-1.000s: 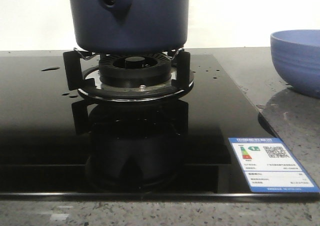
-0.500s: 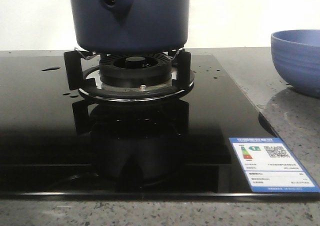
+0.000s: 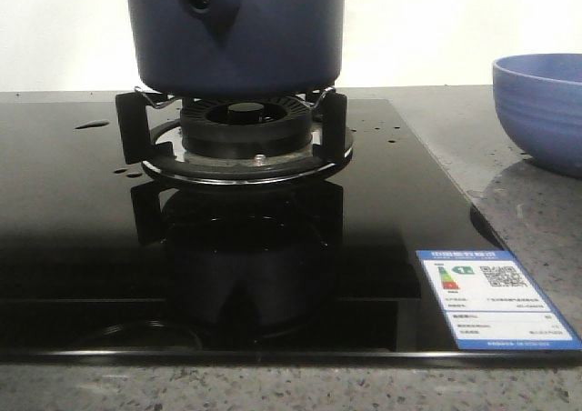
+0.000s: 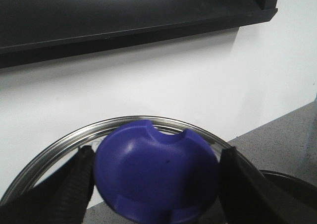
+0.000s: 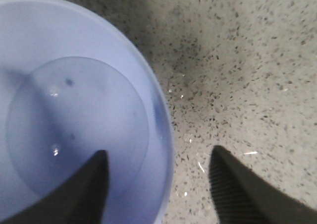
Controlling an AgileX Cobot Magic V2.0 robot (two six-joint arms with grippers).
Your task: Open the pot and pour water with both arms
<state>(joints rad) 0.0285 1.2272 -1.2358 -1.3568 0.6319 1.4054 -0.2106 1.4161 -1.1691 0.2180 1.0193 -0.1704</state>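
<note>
The dark navy-blue cylindrical pot (image 3: 235, 31) is sitting on the black burner (image 3: 238, 129), left of the right pincer (image 5: 158, 184), which is hanging released over the periwinkle bowl's (image 5: 74, 110) rim. The left pincer (image 4: 154, 184) is grasping the blue lid knob (image 4: 156, 172).
</note>
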